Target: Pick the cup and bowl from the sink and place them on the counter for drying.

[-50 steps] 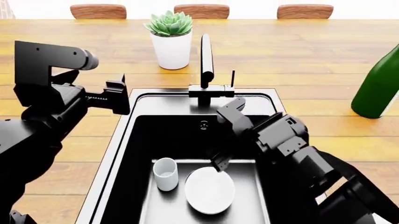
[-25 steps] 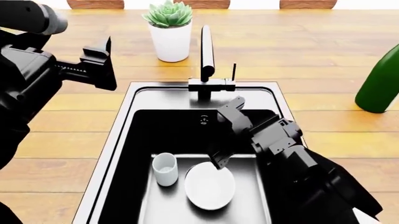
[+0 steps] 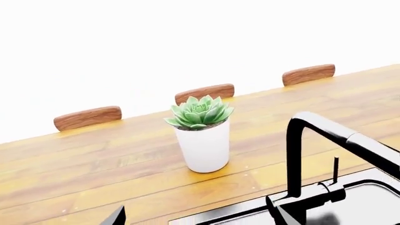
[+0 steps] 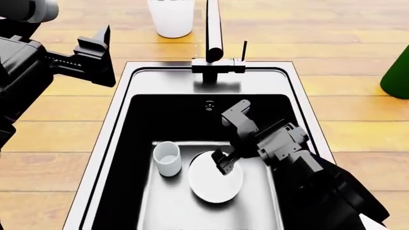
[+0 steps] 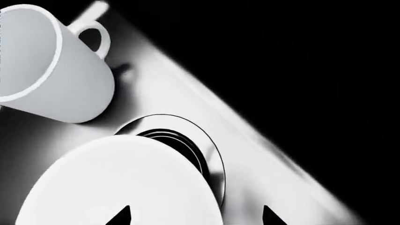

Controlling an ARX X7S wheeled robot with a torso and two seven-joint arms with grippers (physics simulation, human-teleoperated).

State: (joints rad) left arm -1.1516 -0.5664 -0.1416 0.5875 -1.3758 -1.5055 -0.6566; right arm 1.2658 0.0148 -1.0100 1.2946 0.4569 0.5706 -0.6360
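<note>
The cup (image 4: 167, 158) stands upright, mouth up, on the sink (image 4: 121, 100) floor beside the bowl (image 4: 215, 178) — right pincer (image 4: 228, 143) spread wide above the bowl's rim, left pincer (image 4: 96, 55) unclear over the tabletop (image 4: 51, 120).

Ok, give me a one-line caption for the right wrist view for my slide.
Right gripper open above the plain white round bowl, which partly covers the round steel drain; small white cylindrical cup standing beside it.

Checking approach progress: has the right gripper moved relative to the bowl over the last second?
Yes. The right gripper has come down over the bowl, its lower fingertip now overlapping the rim; earlier it hung just clear.
</note>
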